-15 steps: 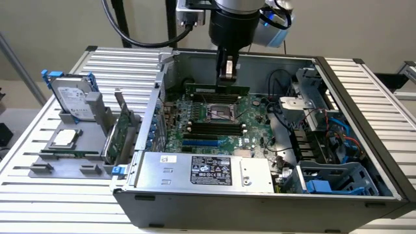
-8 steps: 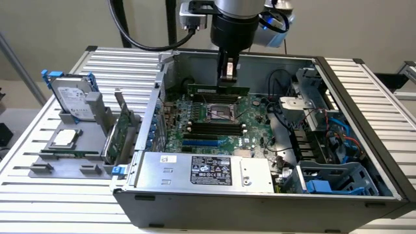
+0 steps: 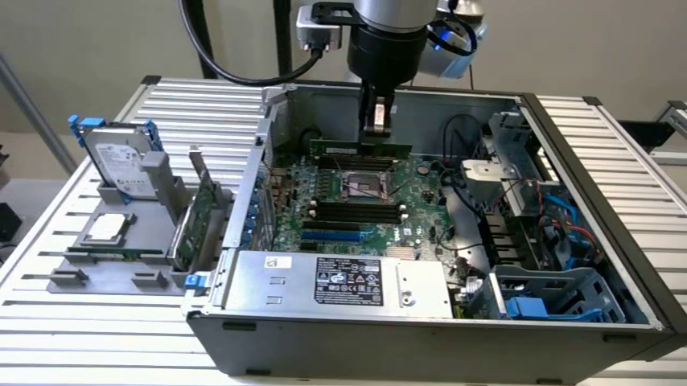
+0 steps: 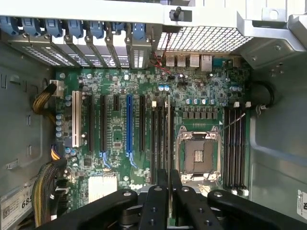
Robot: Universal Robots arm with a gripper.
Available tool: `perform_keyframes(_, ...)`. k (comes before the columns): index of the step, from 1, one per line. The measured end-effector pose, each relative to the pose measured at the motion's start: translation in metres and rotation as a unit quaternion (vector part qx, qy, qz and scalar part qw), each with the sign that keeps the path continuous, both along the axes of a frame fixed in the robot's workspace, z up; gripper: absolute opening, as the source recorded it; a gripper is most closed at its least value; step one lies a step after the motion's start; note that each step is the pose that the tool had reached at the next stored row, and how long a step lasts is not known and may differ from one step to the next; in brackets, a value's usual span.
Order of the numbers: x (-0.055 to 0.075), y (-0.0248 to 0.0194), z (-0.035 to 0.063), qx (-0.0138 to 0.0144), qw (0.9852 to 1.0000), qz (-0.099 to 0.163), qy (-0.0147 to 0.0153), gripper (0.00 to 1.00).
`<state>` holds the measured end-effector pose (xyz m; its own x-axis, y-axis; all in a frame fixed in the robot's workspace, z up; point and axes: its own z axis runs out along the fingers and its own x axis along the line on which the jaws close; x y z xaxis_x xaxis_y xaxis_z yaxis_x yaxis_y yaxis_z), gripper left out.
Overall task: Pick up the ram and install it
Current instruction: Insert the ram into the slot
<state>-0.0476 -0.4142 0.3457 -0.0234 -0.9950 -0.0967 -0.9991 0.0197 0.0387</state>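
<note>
My gripper (image 3: 377,129) reaches down into the open computer case and is shut on the ram (image 3: 346,149), a thin green stick held level well above the motherboard (image 3: 419,181), over the slots on the near side of the CPU socket (image 3: 362,185). In the wrist view the ram (image 4: 169,139) shows edge-on as a thin line running out from between the black fingers (image 4: 157,196), over a bank of black memory slots (image 4: 160,139) beside the CPU socket (image 4: 199,155). A second bank of slots (image 4: 235,143) lies on the socket's other side. The ram touches no slot.
The grey case wall (image 3: 263,153) surrounds the board. A power supply (image 3: 333,277) sits at the near side and a drive cage with blue parts (image 3: 548,293) on the exterior view's right. Outside the case, a fixture holds a hard drive (image 3: 116,165) and a green expansion card (image 3: 193,217).
</note>
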Motion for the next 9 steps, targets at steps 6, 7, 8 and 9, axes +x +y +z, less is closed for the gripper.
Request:
perform_keyframes(6, 0.0, 0.0, 0.0, 0.0, 1.0, 0.0, 0.0, 0.0)
perform_keyframes(7, 0.0, 0.0, 0.0, 0.0, 1.0, 0.0, 0.0, 0.0)
perform_keyframes(8, 0.0, 0.0, 0.0, 0.0, 1.0, 0.0, 0.0, 0.0)
perform_keyframes(9, 0.0, 0.0, 0.0, 0.0, 1.0, 0.0, 0.0, 0.0)
